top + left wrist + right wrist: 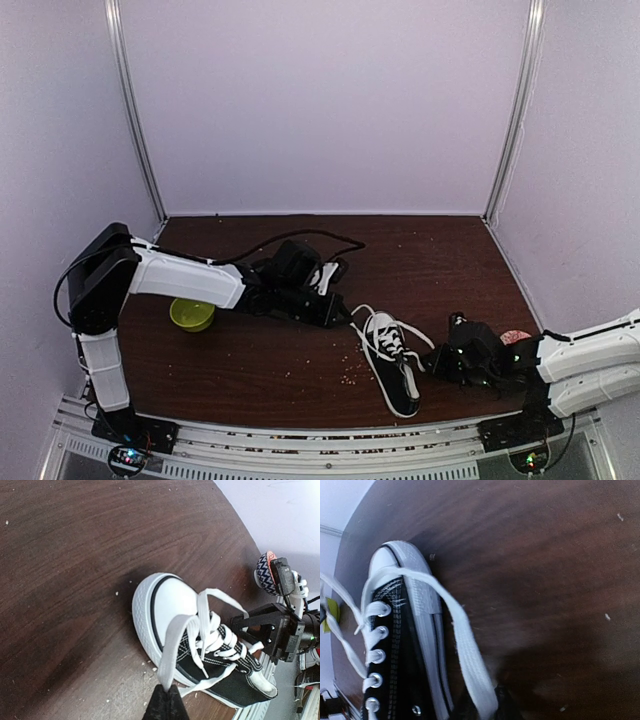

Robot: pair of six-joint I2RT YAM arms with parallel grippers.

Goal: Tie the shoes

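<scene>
Left jaws are pinching shut on the white lace (172, 640) of the black canvas white-soled sneaker (398, 370), which is lying right of the green bowl (191, 314). Right jaws are meeting the other lace (467, 650) but are cropped, so I cannot tell their gap.

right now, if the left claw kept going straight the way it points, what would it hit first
The sneaker: the left claw, shut on a lace, points at its front end, so it would likely meet the white sole edge beside the toe cap first. Depth is unclear.
</scene>
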